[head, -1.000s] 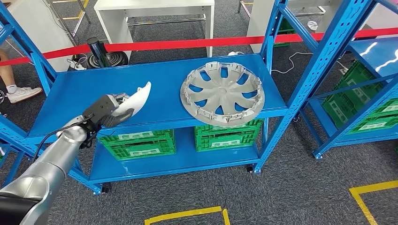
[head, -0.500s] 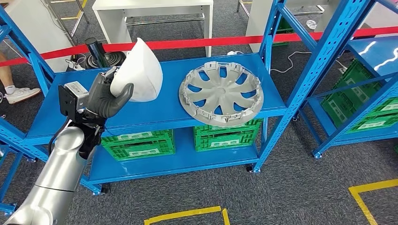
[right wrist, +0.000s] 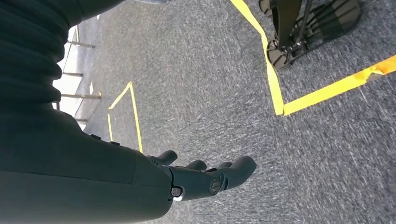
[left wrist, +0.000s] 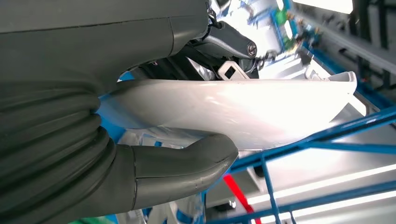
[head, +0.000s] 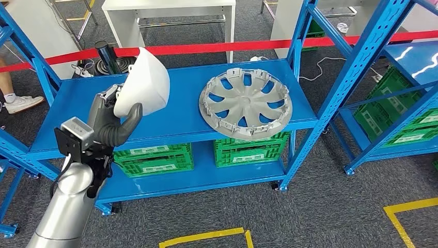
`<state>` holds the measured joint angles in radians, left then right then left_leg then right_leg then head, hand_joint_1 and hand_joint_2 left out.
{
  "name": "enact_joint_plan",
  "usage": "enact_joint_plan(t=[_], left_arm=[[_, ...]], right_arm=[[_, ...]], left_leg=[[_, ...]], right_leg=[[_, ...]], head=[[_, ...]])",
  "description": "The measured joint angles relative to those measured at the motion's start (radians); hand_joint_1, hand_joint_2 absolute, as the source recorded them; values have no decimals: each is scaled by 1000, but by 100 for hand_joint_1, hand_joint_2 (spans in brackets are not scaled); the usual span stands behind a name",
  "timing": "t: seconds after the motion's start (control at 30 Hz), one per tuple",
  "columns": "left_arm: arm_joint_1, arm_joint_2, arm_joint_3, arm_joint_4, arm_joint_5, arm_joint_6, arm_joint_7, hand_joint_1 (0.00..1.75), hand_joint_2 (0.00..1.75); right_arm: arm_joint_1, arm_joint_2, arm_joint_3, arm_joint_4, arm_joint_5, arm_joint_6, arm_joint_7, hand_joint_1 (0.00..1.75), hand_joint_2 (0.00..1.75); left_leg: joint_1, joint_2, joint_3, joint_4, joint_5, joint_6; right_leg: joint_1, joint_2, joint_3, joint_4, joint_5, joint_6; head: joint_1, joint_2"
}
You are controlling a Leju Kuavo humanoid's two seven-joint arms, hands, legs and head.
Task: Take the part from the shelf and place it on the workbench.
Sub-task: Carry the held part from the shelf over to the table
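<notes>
Plainly, the thumb (left wrist: 187,163) of the left hand (head: 111,121) presses under the white part (head: 144,82) while the darker fingers (left wrist: 224,42) clamp it from the other side, so the hand grips the part firmly. In the head view that hand holds the part raised above the top level of the blue shelf (head: 175,111), clear of the surface, with its curved shell standing upright over the shelf's left half. A silver wheel cover (head: 245,104) lies flat on the same level, to the right of the part and apart from it. Two stacks of green crates (head: 155,157) sit on the lower level beneath. A red barrier tape (head: 217,47) runs behind the shelf, with a white table (head: 170,8) beyond it. The right hand (right wrist: 205,177) hangs over grey carpet marked with yellow floor tape (right wrist: 275,88); its fingers are extended and slightly apart, holding nothing.
</notes>
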<state>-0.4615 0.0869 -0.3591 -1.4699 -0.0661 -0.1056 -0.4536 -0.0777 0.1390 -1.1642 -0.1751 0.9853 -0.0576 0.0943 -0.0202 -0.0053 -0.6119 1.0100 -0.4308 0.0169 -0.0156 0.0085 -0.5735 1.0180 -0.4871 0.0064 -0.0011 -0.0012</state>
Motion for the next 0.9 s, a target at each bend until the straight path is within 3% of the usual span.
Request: enact_joint_plan(t=[0.07, 0.17, 0.2, 0.23, 0.27, 0.33, 0.37, 0.43, 0.53, 0.6, 0.67, 0.7, 0.73, 0.77, 0.8, 0.87, 0.9], left_arm=[[53, 2, -9, -65, -55, 35, -7, 175, 175], [130, 4, -13, -142, -111, 78, -8, 175, 175], [152, 4, -13, -162, -117, 84, -7, 175, 175], [173, 5, -13, -181, -120, 86, -7, 175, 175], [191, 5, -12, -195, -121, 86, -7, 175, 175], [222, 8, -7, -221, -122, 87, -13, 175, 175], [236, 10, -3, -232, -122, 87, -17, 175, 175], [259, 16, 4, -251, -122, 87, -26, 175, 175], [281, 27, 14, -268, -122, 87, -31, 175, 175], [292, 34, 20, -274, -121, 87, -34, 175, 175], [302, 41, 25, -278, -117, 83, -39, 175, 175], [308, 44, 27, -279, -114, 81, -42, 175, 175], [314, 47, 29, -279, -113, 79, -44, 175, 175], [319, 49, 30, -280, -113, 77, -45, 175, 175], [322, 51, 32, -281, -112, 77, -46, 175, 175], [322, 53, 35, -285, -112, 76, -48, 175, 175], [322, 54, 36, -287, -111, 76, -49, 175, 175]], right_arm=[[1, 1, 0, 0, 4, -1, 8, 0, 175], [3, 1, 0, 0, 12, -2, 14, 0, 175], [4, 1, 0, 0, 16, -2, 14, 0, 175], [5, 1, 0, 0, 19, -1, 14, 0, 175], [6, 0, 0, 0, 21, 1, 13, 0, 175], [6, -2, 0, 0, 26, 3, 11, 0, 175], [5, -2, 0, 0, 29, 4, 9, 0, 175], [3, -3, 0, 0, 33, 4, 6, 0, 175], [2, -3, 0, 0, 34, 5, 1, 0, 175], [2, -4, 1, 0, 35, 5, -3, 0, 175], [3, -4, 1, 0, 37, 7, -6, 0, 175], [3, -4, 1, 0, 39, 9, -7, 0, 175], [3, -4, 1, 0, 39, 10, -7, 0, 175], [3, -4, 1, 0, 39, 12, -7, 0, 175], [3, -4, 1, 0, 39, 12, -6, 0, 175], [2, -4, 1, 0, 39, 13, -6, 0, 175], [2, -4, 1, 0, 39, 13, -6, 0, 175]], left_leg=[[6, 4, 7, -14, 9, 7], [9, 10, 4, -15, 12, 13], [9, 11, -1, -12, 12, 13], [11, 12, -6, -7, 12, 12], [13, 12, -12, -2, 13, 10], [19, 11, -25, 13, 14, 1], [20, 10, -30, 19, 15, -6], [19, 7, -37, 28, 18, -22], [21, 3, -45, 32, 19, -46], [25, 3, -65, 85, -43, -58], [27, 3, -96, 202, -138, -65], [28, 3, -105, 259, -168, -67], [28, 3, -101, 290, -177, -68], [27, 3, -79, 287, -167, -66], [27, 3, -39, 247, -145, -62], [23, 2, 73, 101, -121, -51], [20, 2, 112, 45, -119, -46]], right_leg=[[0, -2, -8, 30, -29, 8], [-2, -4, -79, 200, -131, 18], [-3, -4, -99, 250, -148, 21], [-4, -4, -104, 269, -147, 24], [-6, -4, -89, 248, -129, 26], [-9, -4, -16, 126, -79, 29], [-8, -2, 11, 76, -57, 25], [-5, 4, 29, 37, -49, 8], [-6, 3, 14, 34, -35, -22], [-8, -2, -2, 30, -15, -37], [-7, -4, -24, 30, 3, -42], [-6, -4, -37, 30, 13, -41], [-6, -4, -50, 31, 22, -41], [-5, -4, -62, 31, 31, -39], [-4, -4, -73, 31, 41, -38], [-3, -4, -89, 32, 58, -31], [-3, -4, -91, 30, 66, -26]], head=[[1, 0], [4, 0], [4, 0], [4, 0], [4, 0], [4, 0], [5, 0], [4, 0], [4, 0], [2, 0], [0, 0], [0, 0], [0, 0], [0, 0], [0, 0], [0, 0], [0, 0]])
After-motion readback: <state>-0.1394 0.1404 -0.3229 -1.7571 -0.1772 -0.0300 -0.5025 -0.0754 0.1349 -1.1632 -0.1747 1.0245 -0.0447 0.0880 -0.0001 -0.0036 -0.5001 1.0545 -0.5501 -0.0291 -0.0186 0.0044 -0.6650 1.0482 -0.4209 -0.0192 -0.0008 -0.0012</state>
